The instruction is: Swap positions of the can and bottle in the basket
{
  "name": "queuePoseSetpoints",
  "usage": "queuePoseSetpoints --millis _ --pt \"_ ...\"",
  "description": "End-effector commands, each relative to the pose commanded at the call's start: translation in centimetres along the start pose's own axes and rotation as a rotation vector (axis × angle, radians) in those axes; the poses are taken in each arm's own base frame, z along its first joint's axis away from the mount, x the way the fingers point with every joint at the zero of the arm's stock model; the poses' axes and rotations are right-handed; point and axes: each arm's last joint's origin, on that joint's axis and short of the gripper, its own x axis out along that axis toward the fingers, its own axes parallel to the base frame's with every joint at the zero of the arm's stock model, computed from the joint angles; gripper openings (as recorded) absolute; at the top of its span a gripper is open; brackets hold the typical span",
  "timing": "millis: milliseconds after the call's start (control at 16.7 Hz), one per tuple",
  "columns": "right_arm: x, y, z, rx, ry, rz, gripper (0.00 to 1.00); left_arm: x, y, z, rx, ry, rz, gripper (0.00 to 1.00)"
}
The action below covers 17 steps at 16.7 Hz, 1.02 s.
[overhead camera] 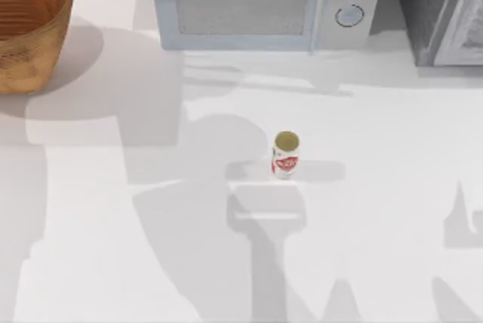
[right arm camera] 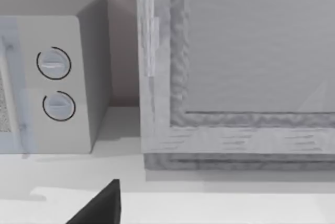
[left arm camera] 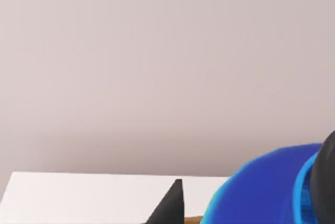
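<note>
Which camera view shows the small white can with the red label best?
The top view: the small white can with the red label stands upright, whole and unobstructed on the white table. Both wrist views face other things.

Red-labelled white can (overhead camera: 285, 155), brown basket (overhead camera: 30, 29)

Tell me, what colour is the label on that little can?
Red, on the white can; the top view shows it best.

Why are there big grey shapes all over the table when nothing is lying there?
Top view: those are shadows on the white table, soft-edged, some shaped like arms; the can throws a short one toward the right, the basket a wide one. Right wrist view: the microwave shades the table beside it.
</note>
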Motion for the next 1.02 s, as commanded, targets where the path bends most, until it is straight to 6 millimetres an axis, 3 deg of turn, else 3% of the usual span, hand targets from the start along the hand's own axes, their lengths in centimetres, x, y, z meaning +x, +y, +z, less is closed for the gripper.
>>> queuePoseSetpoints --millis 180,960,1020 --pt "0.00 0.00 0.00 0.000 0.000 0.000 1.00 0.03 -0.02 0.02 0.000 -0.001 0.000 0.00" --pt "0.00 0.00 0.00 0.000 0.000 0.000 1.00 0.03 -0.02 0.02 0.000 -0.001 0.000 0.98" --pt "0.00 0.00 0.00 0.000 0.000 0.000 1.00 0.03 -0.02 0.02 0.000 -0.001 0.000 1.00"
